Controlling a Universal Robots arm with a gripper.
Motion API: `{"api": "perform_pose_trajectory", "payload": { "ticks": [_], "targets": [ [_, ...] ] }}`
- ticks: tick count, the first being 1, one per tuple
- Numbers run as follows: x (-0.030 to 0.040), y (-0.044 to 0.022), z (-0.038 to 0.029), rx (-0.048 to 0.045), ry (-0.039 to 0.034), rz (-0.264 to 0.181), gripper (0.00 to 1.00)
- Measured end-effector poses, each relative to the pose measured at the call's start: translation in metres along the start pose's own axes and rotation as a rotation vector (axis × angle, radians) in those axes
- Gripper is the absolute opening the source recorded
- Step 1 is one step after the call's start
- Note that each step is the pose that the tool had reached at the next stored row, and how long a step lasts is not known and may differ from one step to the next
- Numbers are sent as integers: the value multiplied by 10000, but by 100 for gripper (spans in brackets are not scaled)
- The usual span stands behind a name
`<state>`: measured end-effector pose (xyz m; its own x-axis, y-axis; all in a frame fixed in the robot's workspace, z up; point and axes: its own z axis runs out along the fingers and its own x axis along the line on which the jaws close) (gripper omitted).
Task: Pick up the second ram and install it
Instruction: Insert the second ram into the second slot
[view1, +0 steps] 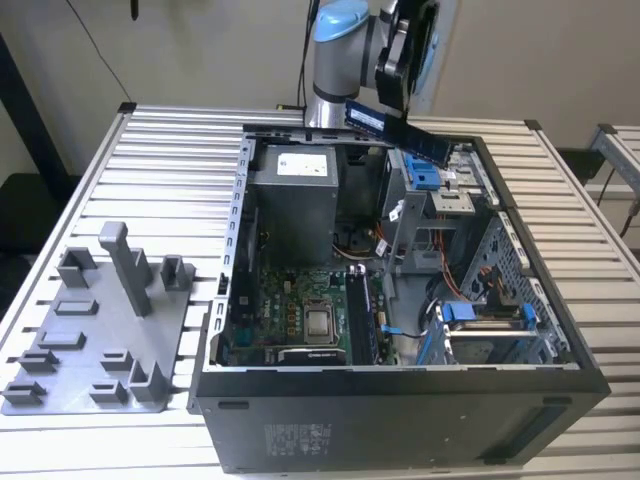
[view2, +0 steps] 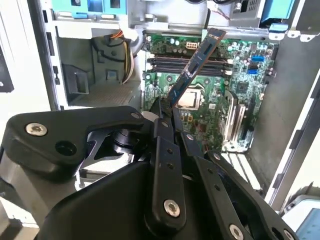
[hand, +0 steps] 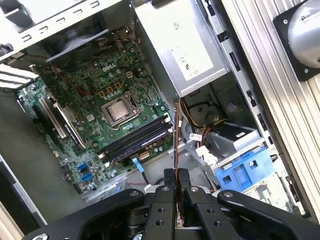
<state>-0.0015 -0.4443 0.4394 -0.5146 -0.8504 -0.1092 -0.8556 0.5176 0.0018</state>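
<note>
Finding: the hand (view1: 392, 112) is clamped on the second ram (view1: 400, 132), holding it near its middle. In both wrist views the fingers are narrowed onto the board's flat faces, and the rest of the board sticks out past the fingertips. The first wrist view shows the second ram (hand: 176, 140) edge-on as a thin line rising from the hand (hand: 176, 182).

Position: the board hangs in the air above the far part of the open computer case (view1: 400, 420), touching nothing. It is over the drive-bay frame and just above a blue clip (view1: 425, 178). Its long axis is tilted, with one end lower and toward the exterior view's right.

Governing relation: the memory slots (view2: 190, 65) lie on the motherboard (view1: 300, 310), below the hand, nearer, and slightly to the exterior view's left. In the second wrist view the second ram (view2: 195, 65) crosses the slots at a clear angle to their run. I judge the board not yet lined up with them and well apart in height.

Container: the case lies on its side on the slatted worktop (view1: 170, 150). It holds the motherboard, a grey power supply (view1: 295, 200) at the far left, cables and the drive bays. I cannot tell whether any slot is already filled.

A grey fixture tray (view1: 100, 330) sits left of the case.
</note>
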Motion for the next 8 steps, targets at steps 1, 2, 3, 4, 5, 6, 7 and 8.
{"api": "perform_pose_trajectory", "payload": {
  "ticks": [1, 2, 3, 4, 5, 6, 7, 8],
  "targets": [
    [0, 0, 1, 13, -1, 114, 14],
    [0, 0, 1, 21, 1, 198, 14],
    [0, 0, 1, 20, 8, 271, 14],
    [0, 0, 2, 5, 21, 328, 14],
    [0, 0, 2, -27, 43, 378, 14],
    [1, 1, 2, -69, 73, 422, 14],
    [1, 1, 3, -108, 99, 457, 14],
    [0, 0, 3, -140, 122, 497, 14]
  ]
}}
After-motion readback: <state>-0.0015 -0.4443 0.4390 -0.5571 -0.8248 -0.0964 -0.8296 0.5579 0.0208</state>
